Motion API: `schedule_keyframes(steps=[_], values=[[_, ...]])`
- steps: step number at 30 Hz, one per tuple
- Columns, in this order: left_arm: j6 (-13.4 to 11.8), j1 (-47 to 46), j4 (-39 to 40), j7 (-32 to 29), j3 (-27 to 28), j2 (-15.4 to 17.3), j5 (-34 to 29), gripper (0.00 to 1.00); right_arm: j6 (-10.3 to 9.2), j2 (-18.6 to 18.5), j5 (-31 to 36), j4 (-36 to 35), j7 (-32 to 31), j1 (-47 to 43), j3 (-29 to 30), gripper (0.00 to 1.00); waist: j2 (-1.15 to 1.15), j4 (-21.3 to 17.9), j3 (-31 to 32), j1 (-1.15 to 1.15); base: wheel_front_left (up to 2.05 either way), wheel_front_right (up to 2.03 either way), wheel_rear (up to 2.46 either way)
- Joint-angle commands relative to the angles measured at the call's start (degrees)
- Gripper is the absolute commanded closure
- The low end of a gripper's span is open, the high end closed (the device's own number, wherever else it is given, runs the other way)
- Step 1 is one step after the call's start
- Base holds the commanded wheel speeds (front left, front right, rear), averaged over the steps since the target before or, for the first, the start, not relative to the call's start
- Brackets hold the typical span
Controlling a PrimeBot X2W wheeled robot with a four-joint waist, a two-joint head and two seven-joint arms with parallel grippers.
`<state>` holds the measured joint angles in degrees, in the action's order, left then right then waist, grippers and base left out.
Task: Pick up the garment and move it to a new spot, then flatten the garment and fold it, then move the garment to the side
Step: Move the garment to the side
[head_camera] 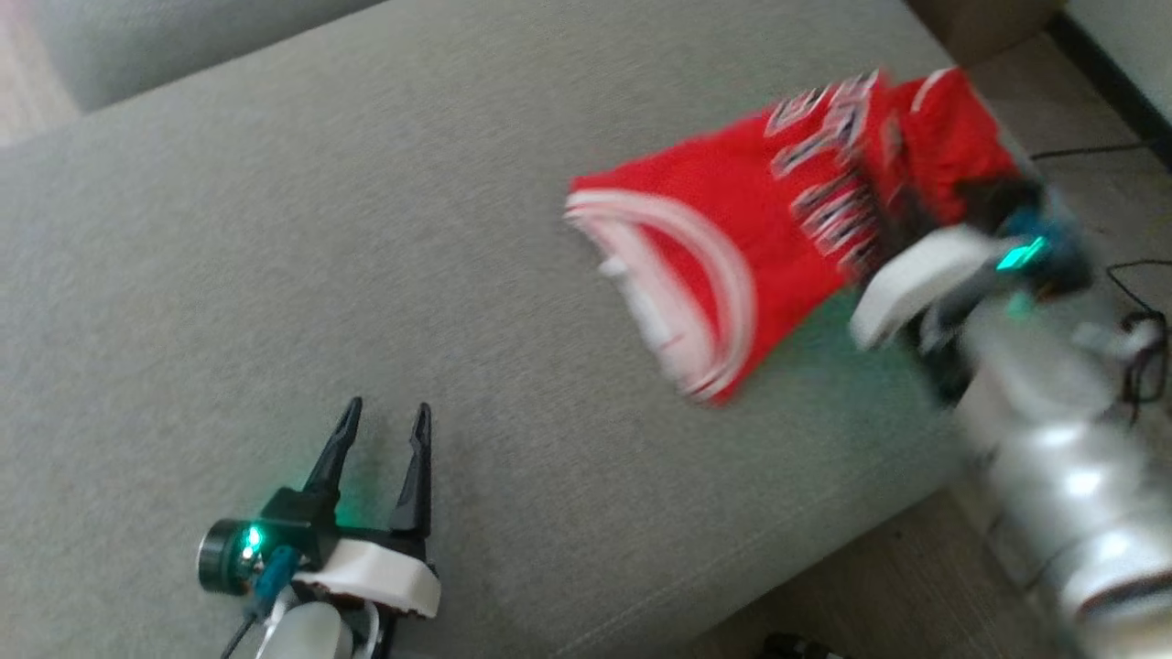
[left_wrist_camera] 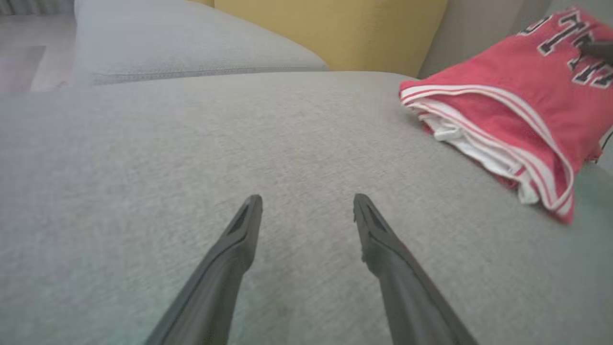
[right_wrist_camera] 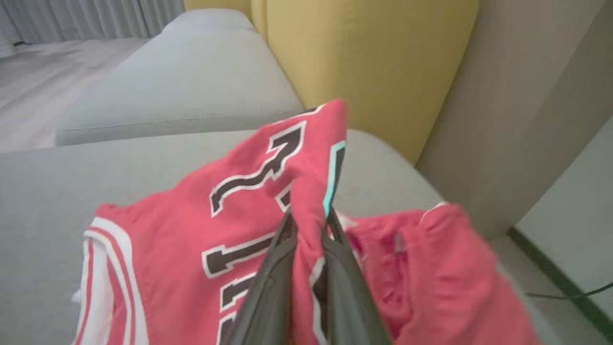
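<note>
Right wrist view: right claw (right_wrist_camera: 309,220) pinching fold of red jersey (right_wrist_camera: 182,225); left claw (head_camera: 389,407) spread. Fabric looks soft, light, limp; take by hem.

The red garment (head_camera: 732,210) is soft cloth; the grey cushion (head_camera: 366,275) is matt, finely woven fabric.

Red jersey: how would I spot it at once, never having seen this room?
Look at the wide grey sofa seat. Near its right edge sits a bunched red jersey. It is the only red thing on the seat, with white striped trim and black lettering outlined in white.
</note>
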<state>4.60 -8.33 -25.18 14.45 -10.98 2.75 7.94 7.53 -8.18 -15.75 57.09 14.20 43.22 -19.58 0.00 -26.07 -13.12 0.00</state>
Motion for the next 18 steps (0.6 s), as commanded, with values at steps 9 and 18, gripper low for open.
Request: schedule_keyframes(steps=[9, 18], values=[[0.88, -3.34, 1.68, 0.55, 2.54, 0.13, -1.36, 0.0, -0.04, -12.66, 11.06, 11.83, -1.57, 13.2, 8.76, 1.0, 0.0, 5.16, -3.48, 0.0, 0.0, 0.0, 0.0], [0.55, -3.88, 1.74, 0.55, 4.05, 0.13, -1.87, 0.0, -0.04, -14.93, 21.22, 12.92, -0.55, 13.71, 23.37, 0.0, 0.0, 6.61, -4.2, 0.0, 0.0, 0.0, 0.0]])
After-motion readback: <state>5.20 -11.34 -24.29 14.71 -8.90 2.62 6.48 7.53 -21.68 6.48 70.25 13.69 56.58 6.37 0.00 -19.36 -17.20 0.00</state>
